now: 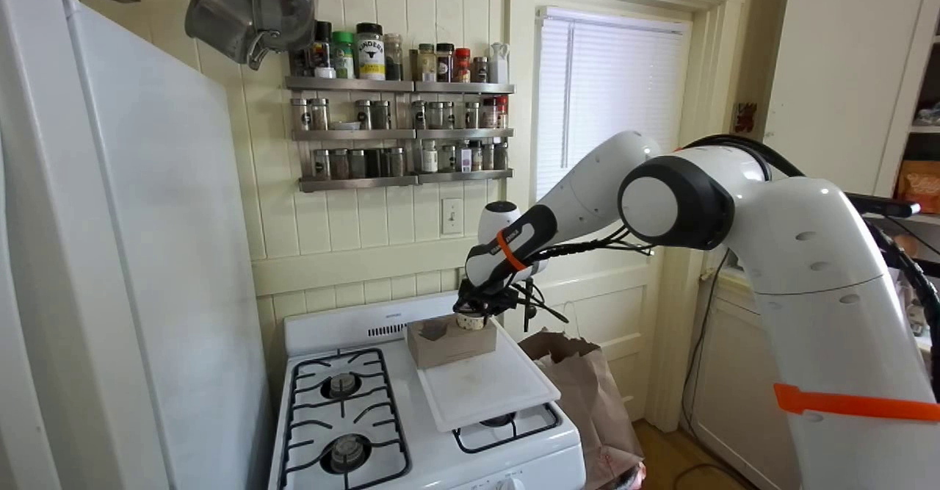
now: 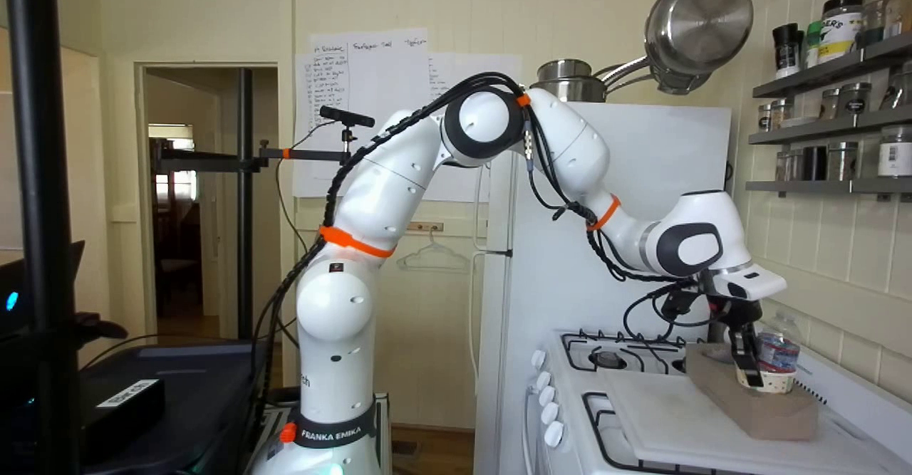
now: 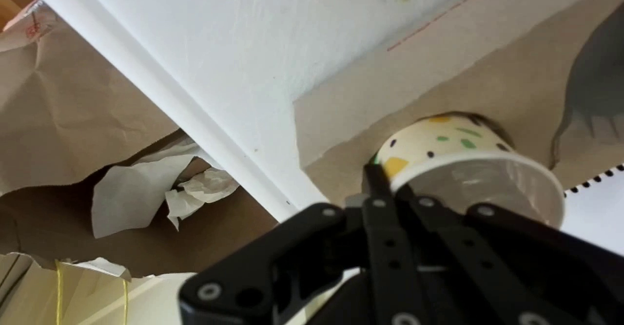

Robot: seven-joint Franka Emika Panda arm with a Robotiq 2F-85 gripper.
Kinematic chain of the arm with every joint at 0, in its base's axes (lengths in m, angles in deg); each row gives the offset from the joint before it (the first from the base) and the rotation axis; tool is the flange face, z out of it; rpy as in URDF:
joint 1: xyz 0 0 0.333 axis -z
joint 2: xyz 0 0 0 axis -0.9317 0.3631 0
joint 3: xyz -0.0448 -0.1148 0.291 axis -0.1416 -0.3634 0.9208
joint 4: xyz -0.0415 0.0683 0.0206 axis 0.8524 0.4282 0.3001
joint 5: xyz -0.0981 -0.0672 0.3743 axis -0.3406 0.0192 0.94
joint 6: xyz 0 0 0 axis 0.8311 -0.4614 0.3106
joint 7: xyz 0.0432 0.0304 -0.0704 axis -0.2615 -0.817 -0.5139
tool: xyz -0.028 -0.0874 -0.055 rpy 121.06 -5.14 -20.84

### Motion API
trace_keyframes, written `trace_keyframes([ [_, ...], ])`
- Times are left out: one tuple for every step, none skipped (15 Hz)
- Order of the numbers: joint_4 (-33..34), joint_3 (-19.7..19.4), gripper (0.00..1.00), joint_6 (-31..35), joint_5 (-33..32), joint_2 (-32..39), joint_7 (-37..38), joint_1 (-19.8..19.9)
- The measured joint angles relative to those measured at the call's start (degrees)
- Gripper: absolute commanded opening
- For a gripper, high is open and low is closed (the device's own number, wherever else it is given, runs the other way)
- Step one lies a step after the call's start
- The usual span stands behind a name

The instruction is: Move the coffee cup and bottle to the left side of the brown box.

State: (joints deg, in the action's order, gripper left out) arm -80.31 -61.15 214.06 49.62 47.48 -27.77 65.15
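The brown box point(image 1: 457, 347), a low tan cardboard box with a cut-out in its top, lies on a white board on the stove; it also shows in the exterior view point(image 2: 773, 418) and the wrist view point(image 3: 351, 130). The coffee cup point(image 3: 453, 137), cream with coloured specks, is upright at the box top; both exterior views show it point(image 1: 470, 322) point(image 2: 776, 382). My gripper point(image 3: 392, 183) is shut on the cup's rim, one finger outside and one inside. The clear bottle point(image 2: 778, 350) shows above the cup in an exterior view; whether inside or behind it, I cannot tell.
The white board point(image 1: 488, 387) covers part of the stove, beside the burner grates point(image 1: 345, 416). A brown paper bag point(image 1: 580, 394) stands by the stove's side. The stove's back panel point(image 1: 330, 332) and wall are close behind the box. A white fridge point(image 1: 169, 269) stands nearby.
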Motion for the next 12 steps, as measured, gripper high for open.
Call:
trace_keyframes([
  [0.2, 0.1, 0.01, -0.4, 0.0, 0.0, -1.9, 0.3],
  [0.3, 0.2, 0.01, -0.8, 0.0, 0.0, -3.5, 0.4],
  [0.3, 0.2, 0.01, -1.0, 0.0, 0.0, -4.6, 0.6],
  [0.3, 0.0, 0.01, -1.0, 0.0, 0.0, -5.5, 0.6],
  [0.3, -0.2, 0.01, -1.0, 0.0, 0.0, -5.9, 0.7],
  [0.3, -0.3, 0.01, -1.0, 0.0, 0.0, -6.3, 0.8],
  [0.4, -0.3, 0.01, -1.0, 0.0, 0.0, -6.7, 0.9],
  [0.4, -0.4, 0.01, -1.0, 0.0, 0.0, -6.9, 1.0],
  [0.4, -0.5, 0.01, -1.0, 0.0, 0.0, -7.2, 1.0],
  [0.4, -0.5, 0.01, -0.9, -0.1, 0.0, -7.5, 1.0],
  [0.4, -0.6, 0.01, -0.9, -0.3, -0.1, -7.7, 1.0],
  [0.4, -0.6, 0.01, -0.8, -0.5, -0.1, -7.8, 1.0],
])
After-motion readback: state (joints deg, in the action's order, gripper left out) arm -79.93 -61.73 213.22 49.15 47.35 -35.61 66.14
